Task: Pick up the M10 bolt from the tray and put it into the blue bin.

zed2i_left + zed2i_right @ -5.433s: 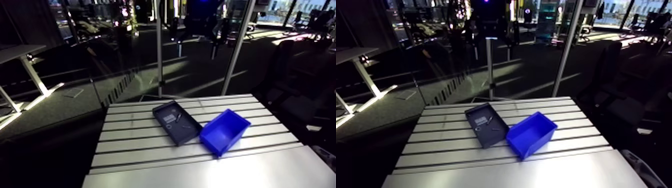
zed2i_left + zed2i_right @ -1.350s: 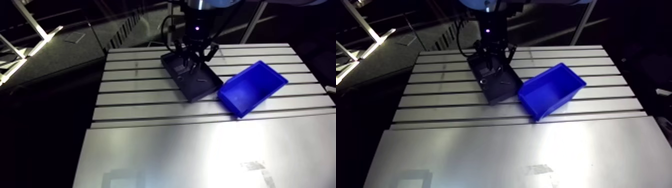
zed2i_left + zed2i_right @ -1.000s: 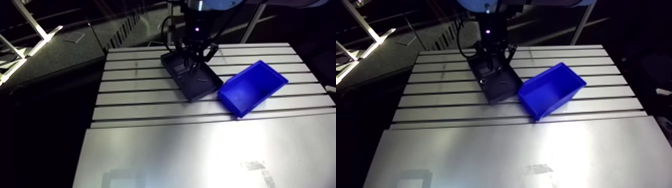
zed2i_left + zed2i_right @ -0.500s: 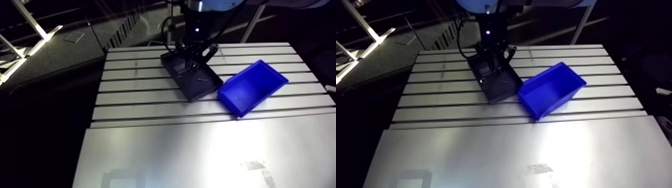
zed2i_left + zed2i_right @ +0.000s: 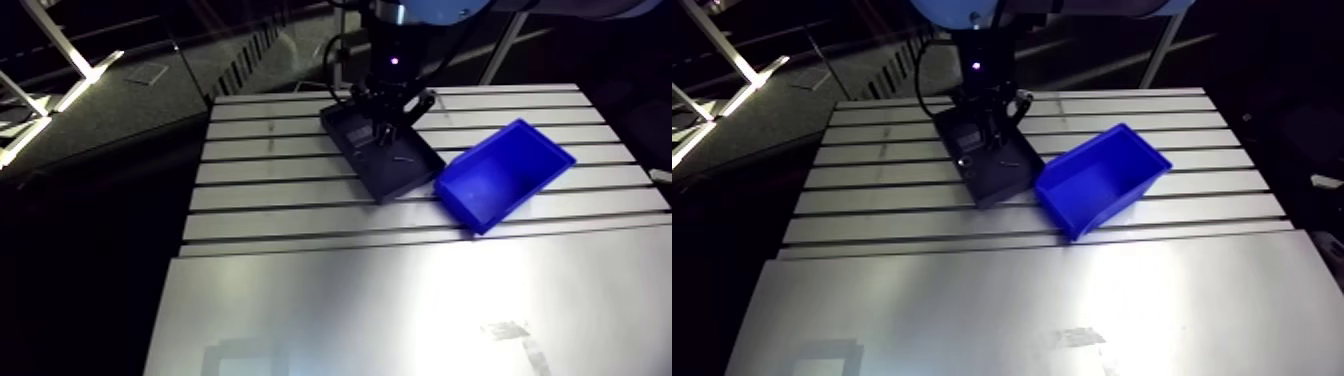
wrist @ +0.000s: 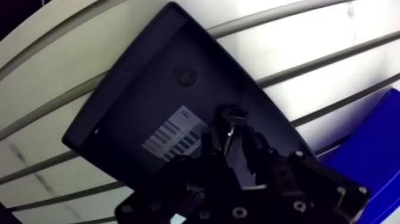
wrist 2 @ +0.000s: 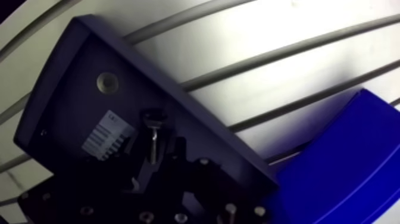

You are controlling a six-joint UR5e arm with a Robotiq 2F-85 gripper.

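Site: slotted table (image 5: 300, 200), 1 arm over it. Dark tray (image 6: 137, 113) lies askew across the slots, and the blue bin (image 5: 1102, 180) sits just beside the tray's near corner; whether the 2 touch cannot be told. In the arm view the gripper (image 5: 385, 128) comes straight down from the wrist and stands low inside the tray, over its far half. In the wrist view the bolt (image 6: 229, 122) lies in the tray between the 2 fingers (image 6: 209, 149), its head pointing away from the gripper and its bright shank running back between the fingertips. Jaws are open, with a gap between the shank and the fingers, so the gripper is not yet closed on the bolt. The bolt rests on the tray floor. A white barcode label (image 6: 172, 134) is stuck to the tray floor just beside the bolt, part of it hidden under 1 finger. A small round disc (image 6: 186, 75) lies on the tray floor ahead of the bolt head, apart from it. The bin's blue wall (image 7: 351, 161) shows beside the gripper, on the side away from the label. Bin interior shows only bare blue in the arm view.
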